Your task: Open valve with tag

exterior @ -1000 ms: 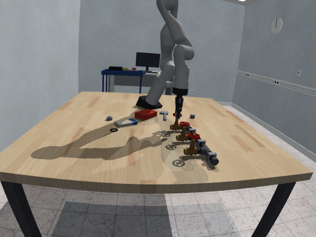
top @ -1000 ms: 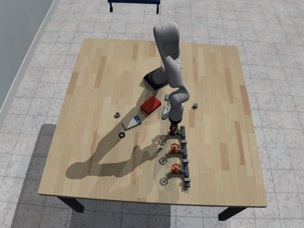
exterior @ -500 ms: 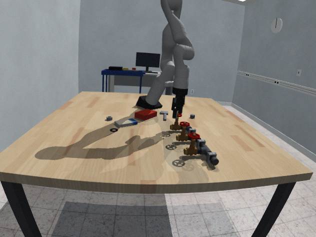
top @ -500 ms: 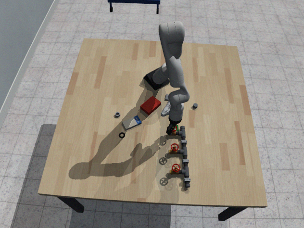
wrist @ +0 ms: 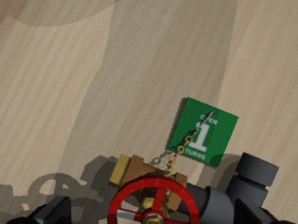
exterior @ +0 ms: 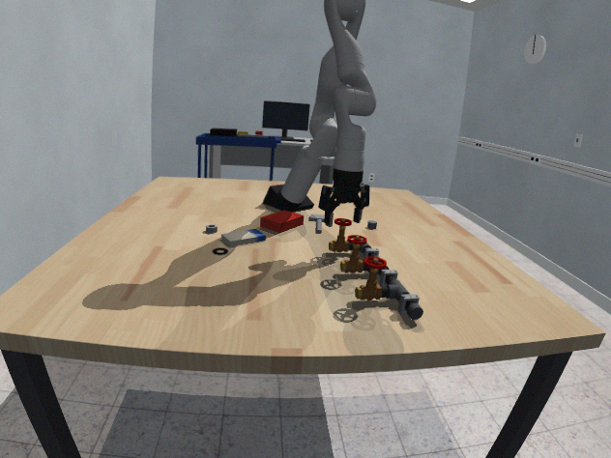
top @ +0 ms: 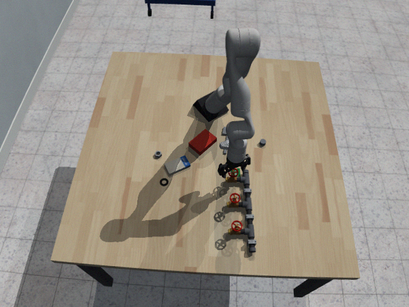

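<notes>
Three brass valves with red handwheels stand in a row on a grey pipe (top: 248, 211). The far valve (top: 233, 172) has a green tag (wrist: 203, 131) chained to it; the tag reads "OPEN 1 TURNS". The middle valve (top: 234, 198) and the near valve (top: 239, 222) carry no tag. My gripper (exterior: 343, 216) is open, its fingers spread on either side of the far valve's handwheel (exterior: 342, 222) and just above it, touching nothing. In the wrist view that handwheel (wrist: 157, 201) sits at the bottom edge, with the dark fingertips in the lower corners.
A red block (top: 202, 141), a grey and blue box (top: 177, 164), a black ring (top: 162, 179), a grey nut (top: 158, 152), a grey hammer and a small dark cylinder (top: 262, 142) lie near the arm's base (top: 210, 109).
</notes>
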{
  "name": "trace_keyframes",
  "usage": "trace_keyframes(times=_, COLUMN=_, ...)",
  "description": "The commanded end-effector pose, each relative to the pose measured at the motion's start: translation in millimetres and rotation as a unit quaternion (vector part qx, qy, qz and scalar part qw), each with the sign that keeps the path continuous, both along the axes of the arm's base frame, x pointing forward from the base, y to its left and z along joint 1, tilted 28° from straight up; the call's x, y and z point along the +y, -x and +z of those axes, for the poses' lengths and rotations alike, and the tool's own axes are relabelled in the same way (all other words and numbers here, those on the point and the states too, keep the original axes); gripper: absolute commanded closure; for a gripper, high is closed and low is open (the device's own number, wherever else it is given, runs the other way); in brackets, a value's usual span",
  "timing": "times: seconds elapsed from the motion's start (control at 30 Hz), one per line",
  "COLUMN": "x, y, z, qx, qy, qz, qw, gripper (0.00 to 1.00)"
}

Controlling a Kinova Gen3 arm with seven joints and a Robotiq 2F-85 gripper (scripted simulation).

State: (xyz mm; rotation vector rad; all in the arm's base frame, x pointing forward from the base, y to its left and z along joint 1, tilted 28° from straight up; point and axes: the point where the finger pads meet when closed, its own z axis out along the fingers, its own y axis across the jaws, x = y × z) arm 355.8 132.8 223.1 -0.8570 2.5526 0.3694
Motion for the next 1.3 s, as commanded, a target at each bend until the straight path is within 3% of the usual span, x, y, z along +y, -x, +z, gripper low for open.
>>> trace_keyframes(times=0.0, x=0.0, y=0.2, z=-0.1, qx=0.051, qy=-0.036, qz=-0.120, qw=0.991, gripper=0.00)
trace_keyframes(times=0.17, x=0.0, y=0.2, z=-0.2, qx=0.103, qy=-0.079, qz=-0.244, qw=0.961, gripper=0.00)
trace_keyframes(times=0.23, x=0.0, y=0.2, z=-0.2, qx=0.103, qy=-0.079, qz=-0.244, qw=0.961, gripper=0.00)
trace_keyframes(times=0.73, x=0.0, y=0.2, z=-0.1, qx=0.230, qy=-0.185, qz=-0.548, qw=0.783, gripper=0.00)
trace_keyframes(times=0.8, x=0.0, y=0.2, z=-0.1, qx=0.230, qy=-0.185, qz=-0.548, qw=0.783, gripper=0.00)
trace_keyframes(times=1.03, x=0.0, y=0.2, z=-0.1, qx=0.264, qy=-0.213, qz=-0.629, qw=0.700, gripper=0.00)
trace_keyframes(times=1.27, x=0.0, y=0.2, z=-0.1, qx=0.285, qy=-0.232, qz=-0.680, qw=0.634, gripper=0.00)
